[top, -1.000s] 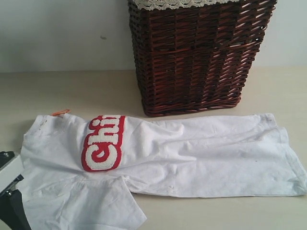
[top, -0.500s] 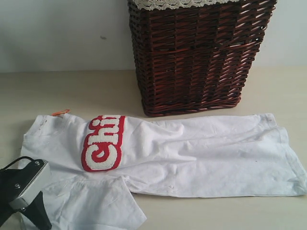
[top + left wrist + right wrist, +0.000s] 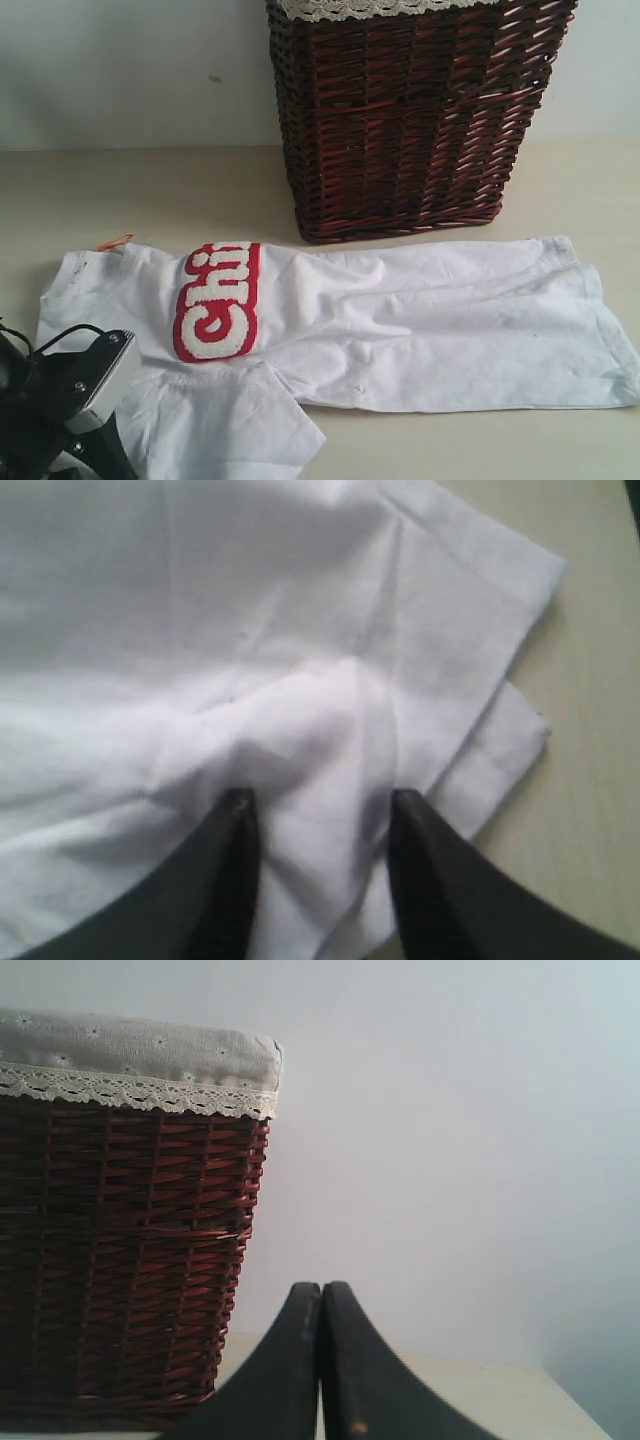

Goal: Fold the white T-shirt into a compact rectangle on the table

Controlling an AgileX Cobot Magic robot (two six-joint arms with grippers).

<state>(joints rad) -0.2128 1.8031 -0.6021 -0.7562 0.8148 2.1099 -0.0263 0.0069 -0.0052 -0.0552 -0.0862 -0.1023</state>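
Left jaws stand partly apart astride a raised pucker of the shirt (image 3: 400, 320), at the table's (image 3: 150, 190) front left corner. Whether they pinch it yet I cannot tell. Off the cloth, the right jaws are closed on nothing and point level at the wall, past the basket's right side. The shirt lies flat along the front edge, before the basket, collar end to the left. It looks folded once lengthwise, the lettering (image 3: 215, 300) cut in half. One sleeve (image 3: 230, 425) juts out, and the cross folds seem left to do.
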